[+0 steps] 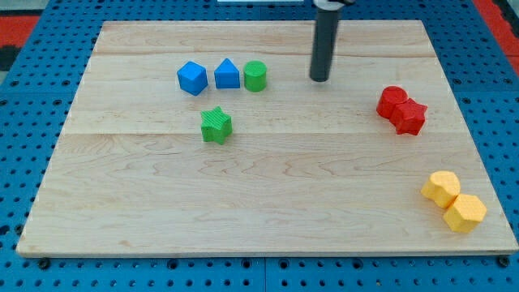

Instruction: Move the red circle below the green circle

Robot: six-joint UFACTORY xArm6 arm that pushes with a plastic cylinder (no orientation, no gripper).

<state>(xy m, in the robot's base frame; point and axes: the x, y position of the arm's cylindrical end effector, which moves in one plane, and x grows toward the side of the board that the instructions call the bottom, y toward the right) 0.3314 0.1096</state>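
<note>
The red circle [392, 100] sits at the view's right of the wooden board [268, 203], touching a red star [409, 117] just below and right of it. The green circle [255, 75] stands in the upper middle, at the right end of a row with two blue blocks. My tip [319, 79] is on the board between them, to the right of the green circle and up-left of the red circle, touching neither.
A blue cube-like block [192, 78] and a blue triangular block [227, 75] stand left of the green circle. A green star [216, 126] lies below them. Two yellow blocks [453, 201] sit at the lower right corner.
</note>
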